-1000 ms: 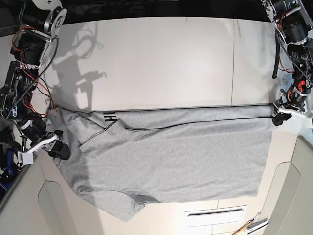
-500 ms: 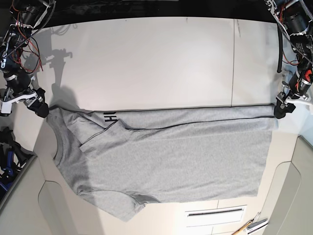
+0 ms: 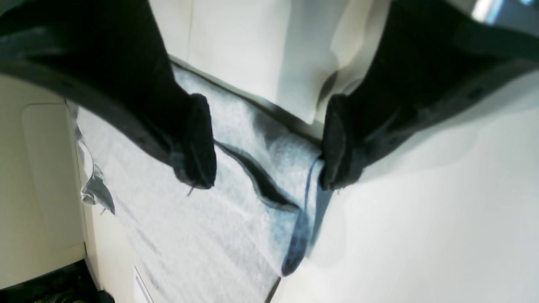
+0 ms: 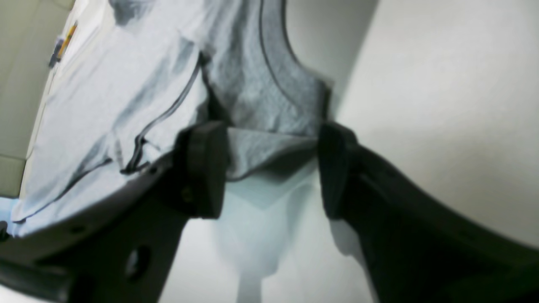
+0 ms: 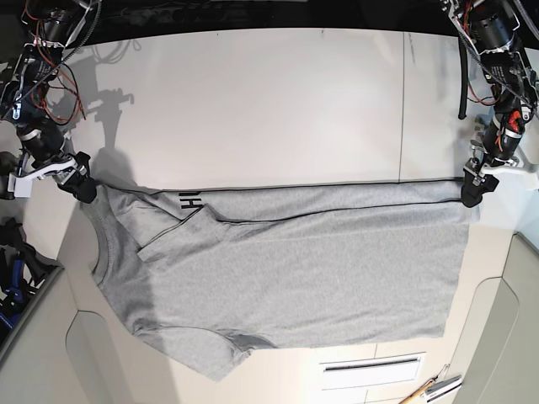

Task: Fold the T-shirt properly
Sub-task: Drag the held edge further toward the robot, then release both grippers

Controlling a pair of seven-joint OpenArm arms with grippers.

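Across the middle and near part of the table (image 5: 253,101), the shirt (image 5: 295,278) lies spread, its long far edge running nearly straight from left to right. A narrow band is turned over along that edge, with black lettering (image 5: 191,199) showing at its left portion. The left end is creased and uneven; the near-left hem is wavy, while the near-right edge is straighter. Beyond the far edge is a broad stretch of bare, pale table — open room between the two arms.

The left gripper (image 5: 476,189) stands at the far-right corner, its fingers well apart, with cloth showing between them. The right gripper (image 5: 82,185) is at the far-left corner, fingers also apart — cloth visible in the gap.

Red wires (image 5: 77,88) loop beside the arm on the left. Near the right part of the near edge lie a white-framed panel (image 5: 370,370) and small slender items (image 5: 421,392), apart from the shirt; their exact kind cannot be told.
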